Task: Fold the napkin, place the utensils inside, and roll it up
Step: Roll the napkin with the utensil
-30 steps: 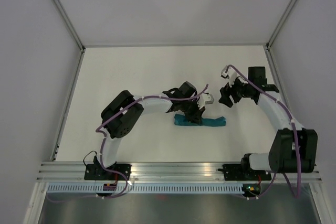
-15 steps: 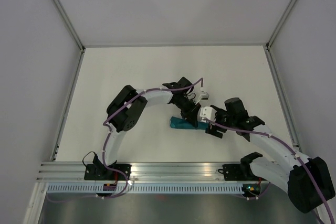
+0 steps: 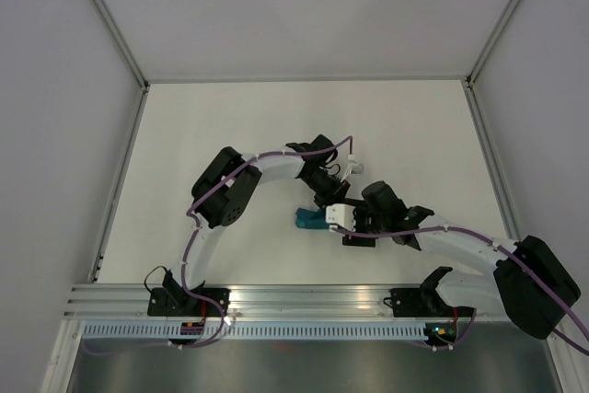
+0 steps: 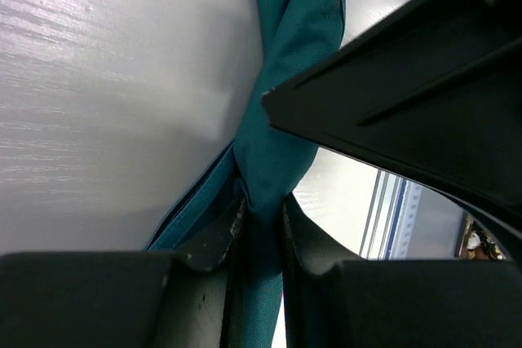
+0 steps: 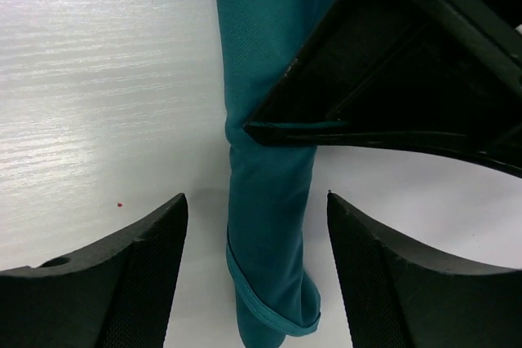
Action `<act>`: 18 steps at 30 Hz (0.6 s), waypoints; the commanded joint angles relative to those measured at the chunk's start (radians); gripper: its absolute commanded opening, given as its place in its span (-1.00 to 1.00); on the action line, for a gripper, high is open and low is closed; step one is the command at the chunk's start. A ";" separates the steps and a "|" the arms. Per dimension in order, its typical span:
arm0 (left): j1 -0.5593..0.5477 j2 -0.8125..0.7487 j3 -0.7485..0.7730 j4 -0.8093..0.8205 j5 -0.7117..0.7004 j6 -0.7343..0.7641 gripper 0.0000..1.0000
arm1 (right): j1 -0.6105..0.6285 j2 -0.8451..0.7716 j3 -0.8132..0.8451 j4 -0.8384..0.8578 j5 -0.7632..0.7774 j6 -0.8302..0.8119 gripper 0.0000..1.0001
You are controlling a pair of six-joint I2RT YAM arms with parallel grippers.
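The napkin [image 3: 306, 219] is a tight teal roll on the white table, mostly covered by both grippers in the top view. My left gripper [image 4: 261, 218] is shut on the napkin [image 4: 281, 120], its cloth squeezed between the two black fingers [image 4: 216, 238]. My right gripper [image 5: 257, 198] stands open, one finger on each side of the napkin [image 5: 269, 201] without touching it, near the rolled end. In the top view my left gripper [image 3: 329, 202] comes from the back and my right gripper [image 3: 354, 225] from the right. The utensils are hidden.
The white table [image 3: 230, 126] is ringed by grey walls. An aluminium rail [image 3: 304, 296] carrying both arm bases runs along the near edge. A tiny red speck [image 5: 119, 204] lies on the table left of the roll.
My right arm has swung from the back right down to the roll and now straddles it. The roll has shifted slightly left under the grippers. The left gripper has stayed shut on the cloth.
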 commanded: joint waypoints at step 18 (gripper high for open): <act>0.071 -0.141 -0.104 0.121 -0.204 -0.112 -0.38 | 0.016 0.091 -0.012 -0.008 0.099 -0.040 -0.67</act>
